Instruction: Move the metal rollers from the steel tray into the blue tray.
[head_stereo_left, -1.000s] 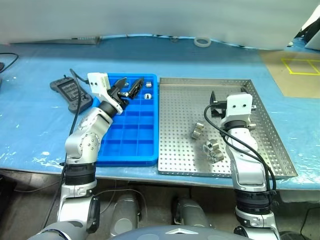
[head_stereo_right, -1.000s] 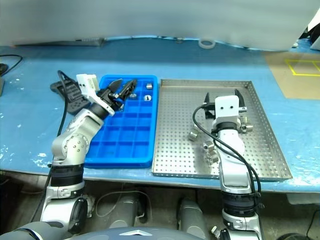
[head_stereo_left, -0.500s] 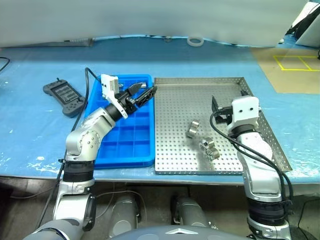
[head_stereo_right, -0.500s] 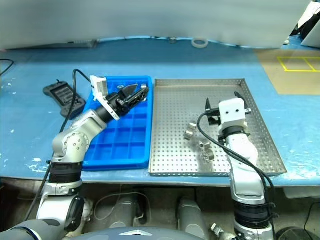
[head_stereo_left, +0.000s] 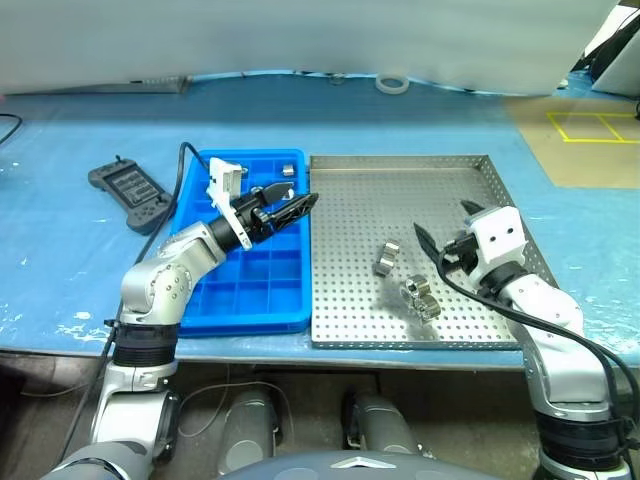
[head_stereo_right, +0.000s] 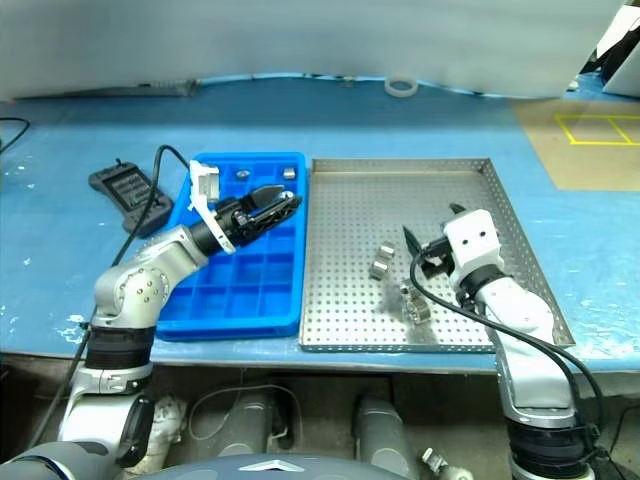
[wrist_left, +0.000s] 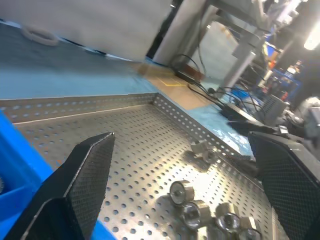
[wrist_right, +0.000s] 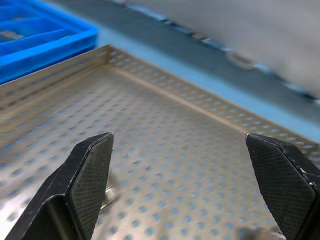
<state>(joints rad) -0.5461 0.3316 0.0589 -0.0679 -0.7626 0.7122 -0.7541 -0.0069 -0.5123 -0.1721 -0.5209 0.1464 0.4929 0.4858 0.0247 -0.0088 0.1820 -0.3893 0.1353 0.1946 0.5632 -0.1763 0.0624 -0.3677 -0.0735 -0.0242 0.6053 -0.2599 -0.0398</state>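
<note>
We see the pale blue table sheet (head_stereo_left: 60, 250) spread under everything; on it the steel tray (head_stereo_left: 470, 330) takes the centre and right, its perforated floor mostly bare, and touching its left rim lies the narrower blue tray (head_stereo_left: 250, 318) with its grid of compartments; at about ten o'clock from the blue tray rests a dark handheld controller (head_stereo_left: 128, 190), and far off at twelve o'clock, near the back edge of the sheet, sits a white tape ring (head_stereo_left: 391, 83); the left gripper (head_stereo_left: 300, 205) hovers over the blue tray's right side, pointing towards three o'clock at the steel tray, its fingers well apart and holding nothing, as the left wrist view confirms; the right gripper (head_stereo_left: 444, 228) hangs over the right half of the steel tray, pointing towards ten o'clock, its fingers likewise spread wide and empty; the metal rollers (head_stereo_left: 421, 297) mostly remain in the steel tray, a cluster near its front centre with two rollers (head_stereo_left: 385, 258) lying together apart at about eleven o'clock from that cluster; three small rollers (head_stereo_right: 287, 172) already sit in the far compartments of the blue tray.
</note>
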